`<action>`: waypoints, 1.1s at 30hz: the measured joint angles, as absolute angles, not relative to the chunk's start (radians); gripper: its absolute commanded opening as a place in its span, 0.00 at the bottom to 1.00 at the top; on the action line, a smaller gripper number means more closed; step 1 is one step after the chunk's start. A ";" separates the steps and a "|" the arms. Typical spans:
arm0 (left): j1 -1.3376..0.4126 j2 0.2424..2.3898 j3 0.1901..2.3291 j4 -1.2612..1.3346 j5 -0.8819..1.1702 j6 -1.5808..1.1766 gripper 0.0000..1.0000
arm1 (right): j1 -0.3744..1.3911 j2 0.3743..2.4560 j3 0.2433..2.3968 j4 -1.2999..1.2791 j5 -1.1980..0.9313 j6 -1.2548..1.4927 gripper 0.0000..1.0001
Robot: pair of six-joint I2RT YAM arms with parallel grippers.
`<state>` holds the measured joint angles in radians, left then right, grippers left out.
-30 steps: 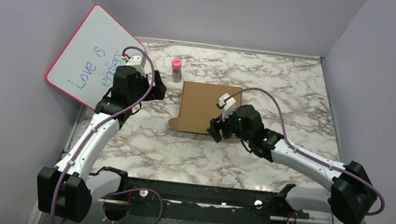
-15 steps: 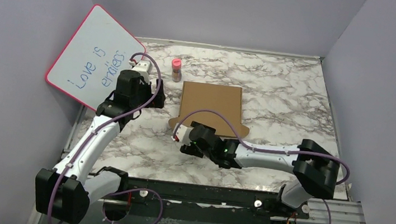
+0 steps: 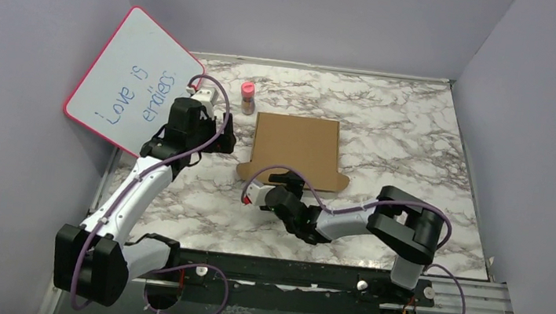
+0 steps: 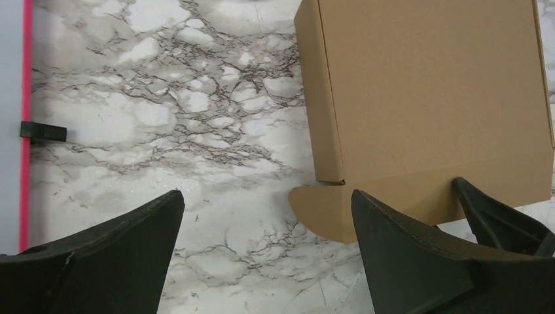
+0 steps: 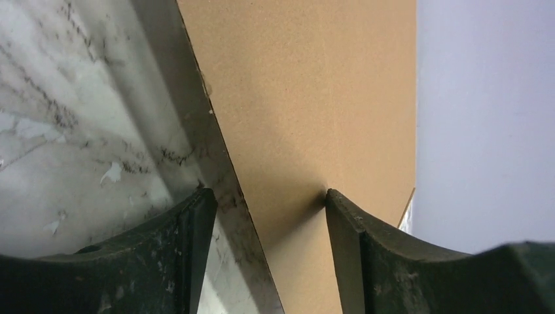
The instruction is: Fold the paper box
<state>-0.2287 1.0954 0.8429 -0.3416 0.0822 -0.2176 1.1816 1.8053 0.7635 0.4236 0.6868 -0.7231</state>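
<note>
The paper box (image 3: 296, 147) is brown cardboard, lying flat and closed on the marble table, with a round-eared front flap (image 3: 249, 172) sticking out at its near edge. My left gripper (image 3: 227, 142) is open and empty just left of the box. In the left wrist view the box (image 4: 432, 98) lies ahead and to the right of this gripper (image 4: 268, 209). My right gripper (image 3: 281, 183) lies low at the near flap. In the right wrist view it (image 5: 265, 203) is open, with the flap (image 5: 314, 98) edge between its jaws and one finger (image 5: 347, 226) touching the cardboard.
A pink-framed whiteboard (image 3: 129, 81) leans on the left wall behind my left arm. A small pink-capped bottle (image 3: 248, 97) stands behind the box's far left corner. Grey walls close in the table on three sides.
My right arm has swung from the box's near right corner down and to the left, now lying low at the front flap. My left gripper has come down a little.
</note>
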 measured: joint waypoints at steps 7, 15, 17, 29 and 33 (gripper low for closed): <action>-0.224 1.131 0.843 -0.336 0.146 -0.255 0.98 | 1.182 1.881 0.762 0.590 0.723 -0.813 0.41; -0.223 1.157 0.837 -0.311 0.199 -0.304 0.99 | 1.182 1.837 0.745 0.612 0.714 -0.827 0.14; -0.221 1.158 0.837 -0.305 0.203 -0.319 0.99 | 1.182 1.803 0.745 0.596 0.709 -0.824 0.05; -0.160 1.240 0.833 -0.170 0.325 -0.483 0.99 | 1.179 1.671 0.752 0.430 0.639 -0.776 0.01; -0.156 1.315 0.826 -0.112 0.383 -0.547 0.99 | 1.179 1.657 0.755 0.402 0.628 -0.765 0.01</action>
